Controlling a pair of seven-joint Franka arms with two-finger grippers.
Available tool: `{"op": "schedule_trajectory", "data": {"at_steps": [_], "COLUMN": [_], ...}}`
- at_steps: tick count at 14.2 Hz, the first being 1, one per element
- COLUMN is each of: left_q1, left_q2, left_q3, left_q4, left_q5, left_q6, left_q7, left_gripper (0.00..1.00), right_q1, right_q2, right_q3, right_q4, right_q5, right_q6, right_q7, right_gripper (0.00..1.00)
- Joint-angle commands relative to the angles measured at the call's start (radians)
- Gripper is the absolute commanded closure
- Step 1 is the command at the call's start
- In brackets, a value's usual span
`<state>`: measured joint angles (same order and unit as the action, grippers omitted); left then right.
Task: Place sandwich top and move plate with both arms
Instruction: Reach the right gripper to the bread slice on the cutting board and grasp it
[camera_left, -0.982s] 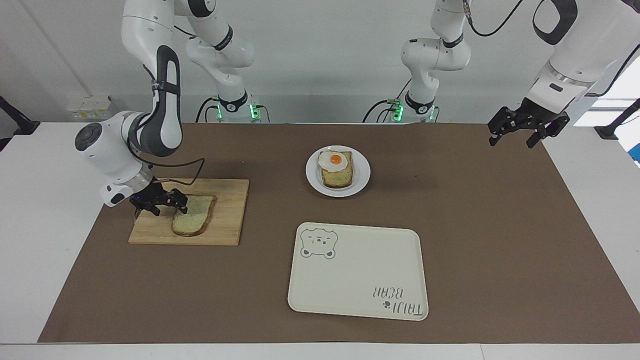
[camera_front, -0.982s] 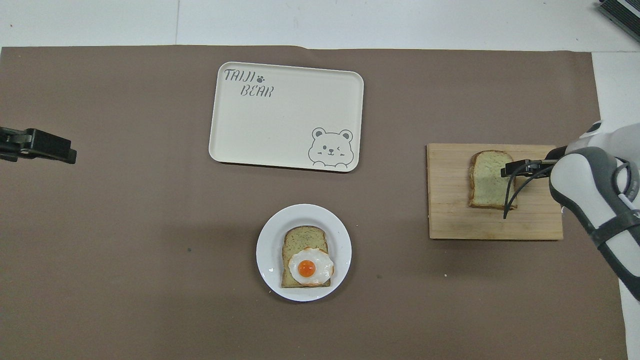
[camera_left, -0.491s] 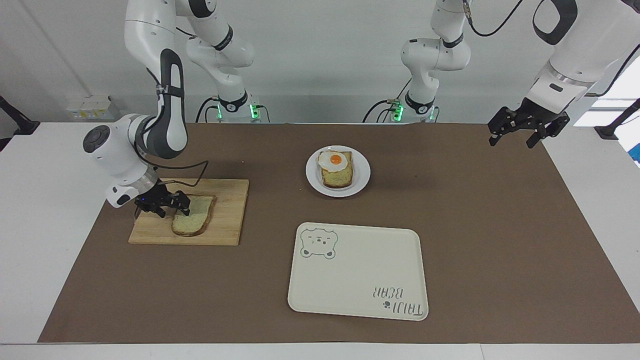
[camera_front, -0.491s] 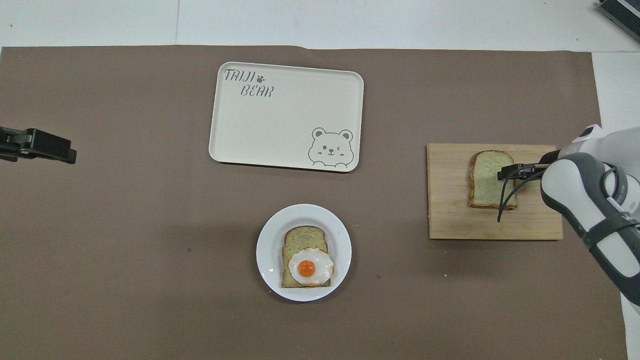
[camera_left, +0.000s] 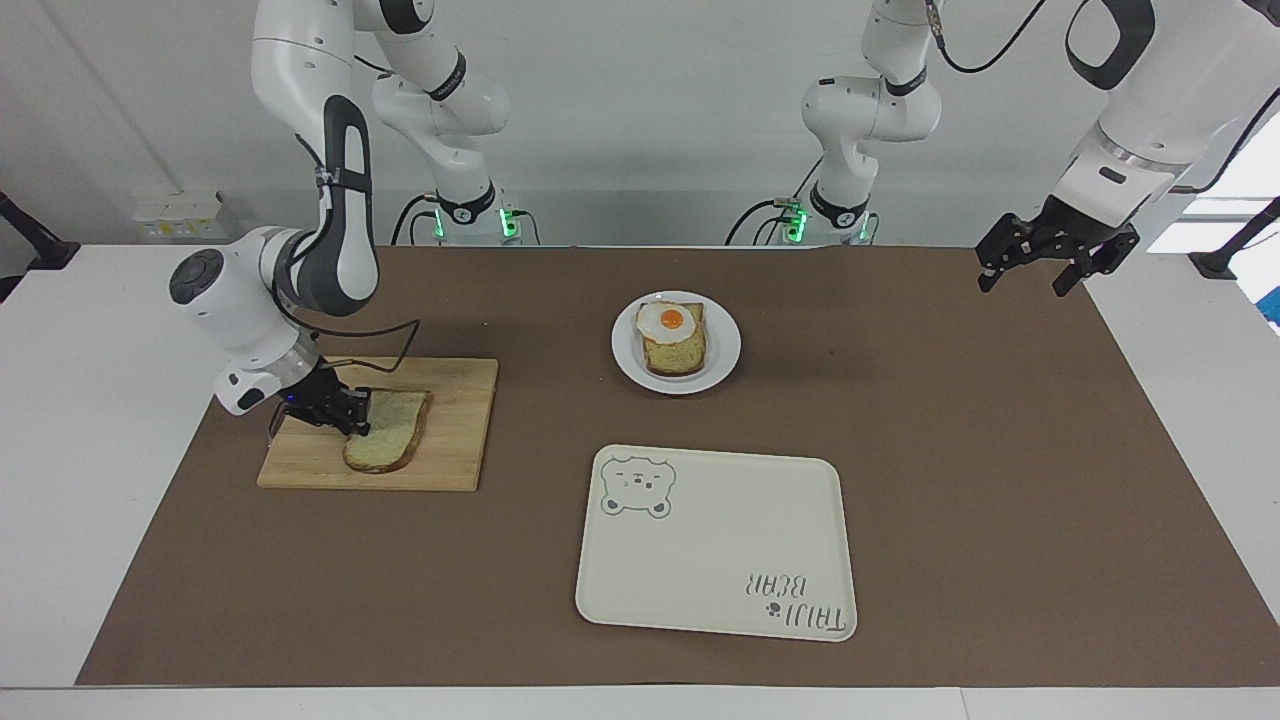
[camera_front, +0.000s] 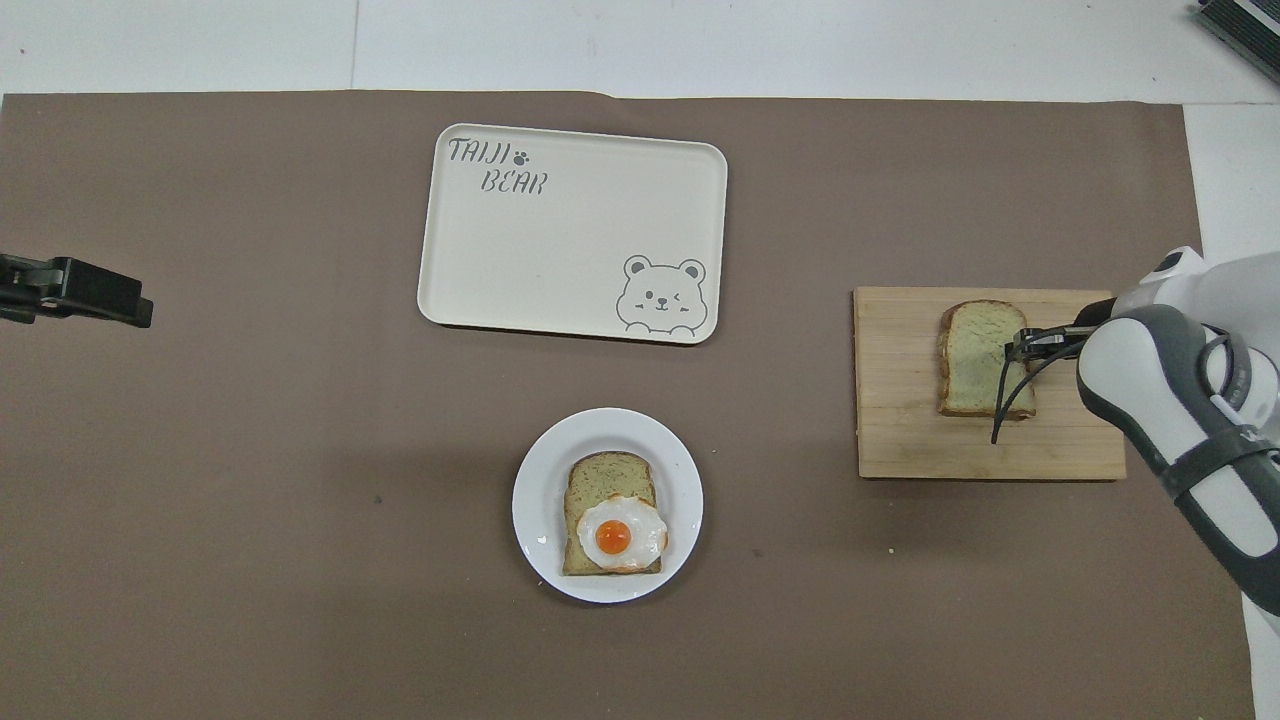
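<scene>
Firstly, facing view: wooden cutting board on a brown mat toward the right arm's end of the table; on the board, the sandwich top, a plain speckled slice lying flat. Right gripper low at the slice's edge, fingers drawn together on that edge, slice resting on the board. White plate mid-table, carrying a bread slice with a fried egg. Cream tray with a bear drawing, farther from the robots than the plate and apart from it. Left gripper raised over the mat's corner at the left arm's end, fingers spread apart, holding nothing; left arm waiting. Next, overhead view: sandwich top on the cutting board, right gripper at the slice's side edge, a black cable looping across the crust. Plate with egg nearer to the robots than the tray. Left gripper at the frame's edge, over bare mat.
</scene>
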<state>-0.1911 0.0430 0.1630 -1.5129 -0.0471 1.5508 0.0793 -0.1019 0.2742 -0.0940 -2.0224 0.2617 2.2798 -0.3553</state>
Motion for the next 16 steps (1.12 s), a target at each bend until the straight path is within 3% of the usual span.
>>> {"op": "schedule_trajectory", "data": {"at_steps": [1,6,16], "left_q1": [0.004,0.004,0.004], "left_q2": [-0.012,-0.012,-0.014], "left_q3": [-0.003,-0.003,-0.003], "left_q4": [-0.01,-0.01,-0.01], "left_q5": [0.012,0.012,0.012], "left_q6": [0.003,0.003,0.003], "left_q7": [0.007,0.007,0.007], "left_gripper": [0.0,0.0,0.0], "right_q1": [0.016,0.019,0.065], "right_q2": [0.003,-0.009,-0.147], "right_q3": [0.002,0.003,0.016], "right_q4": [-0.015,0.029,0.148], "right_q5": [0.025,0.024,0.007], "right_q6": [0.021,-0.003,-0.331], "right_q7": [0.004,-0.001,0.059], "right_gripper": [1.0,1.0,1.0]}}
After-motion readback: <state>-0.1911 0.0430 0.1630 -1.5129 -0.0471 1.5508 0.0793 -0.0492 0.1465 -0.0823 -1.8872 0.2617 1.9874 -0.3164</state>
